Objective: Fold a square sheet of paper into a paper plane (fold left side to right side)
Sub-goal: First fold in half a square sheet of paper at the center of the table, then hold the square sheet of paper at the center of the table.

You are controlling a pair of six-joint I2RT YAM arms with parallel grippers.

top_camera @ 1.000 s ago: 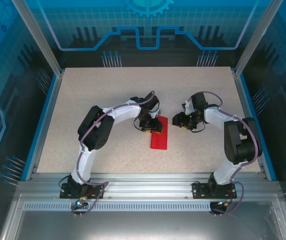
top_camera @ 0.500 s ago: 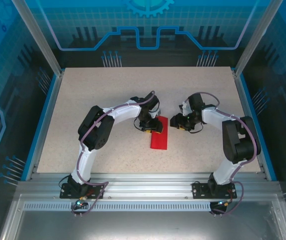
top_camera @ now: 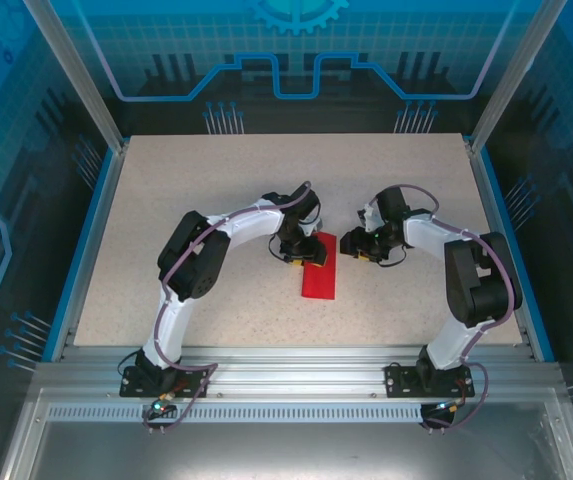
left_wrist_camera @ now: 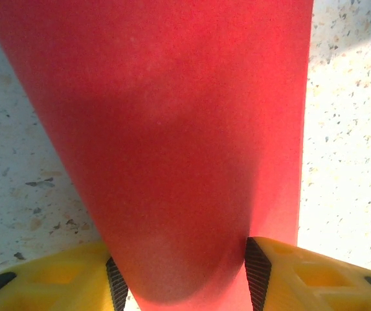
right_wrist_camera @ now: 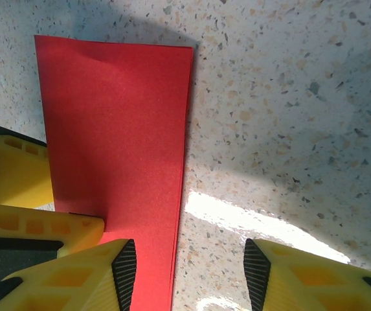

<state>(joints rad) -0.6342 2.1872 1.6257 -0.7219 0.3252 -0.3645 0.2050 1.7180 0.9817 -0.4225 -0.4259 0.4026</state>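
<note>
Though table (top_camera: 166, 200) is wide, paper (top_camera: 319, 278) sits mid-table: narrow red folded strip, lying near-to-far. Left gripper (top_camera: 299, 252) at strip's far left end, paper bowed up between pads (left_wrist_camera: 258, 272), touching both: jaws part open. Right gripper (right_wrist_camera: 188, 272) beside far right edge, jaws apart, nothing held.

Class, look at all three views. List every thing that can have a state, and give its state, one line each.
square sheet of paper: folded into a narrow strip, lying on the table, one end bowed up between the left gripper's pads.
left gripper: part open, the paper between its pads.
right gripper: open, jaws straddling the strip's long edge, gripping nothing.
</note>
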